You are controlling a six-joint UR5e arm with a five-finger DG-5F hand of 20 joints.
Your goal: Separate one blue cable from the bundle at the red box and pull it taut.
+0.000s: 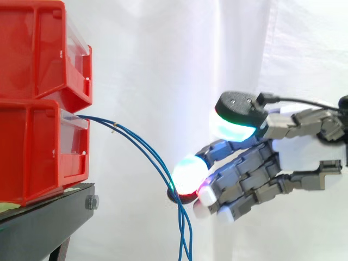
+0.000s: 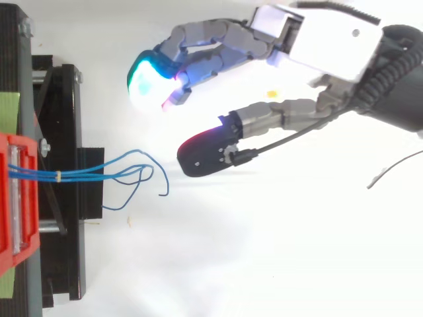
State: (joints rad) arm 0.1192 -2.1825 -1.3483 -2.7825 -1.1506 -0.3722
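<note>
The blue cables [image 2: 79,174] left the front of the lower red bin [image 1: 32,147] as one bundle, cinched by a pale tie [image 2: 58,176] just outside it. In my side view they arched away toward 4 o'clock, then hung slack, and the bottom edge cut them off. My top view gave me what that one could not. Past the black stand [image 1: 43,217] the strands fanned into loose loops and a free end, all toward 3 o'clock of the bin.

The two views also disagreed on contact. From the side, the glowing fingertips [image 1: 189,173] overlapped the hanging strands and looked as if they touched them. From above, the hand [image 2: 330,39] sat at 1 o'clock of the loops, near them but apart, with bare white between. Its fingers were gently bent and bunched side by side. The thumb [image 2: 205,152] was spread away from them, and the hand gripped nothing.

I could not see into either bin. The lower one showed me a clear front panel where the cables came out. The upper red bin [image 1: 32,49], stacked on it, kept its inside hidden too. I could not count for certain how many strands made up the bundle. A white curtain [image 1: 163,54] hung behind it all.
</note>
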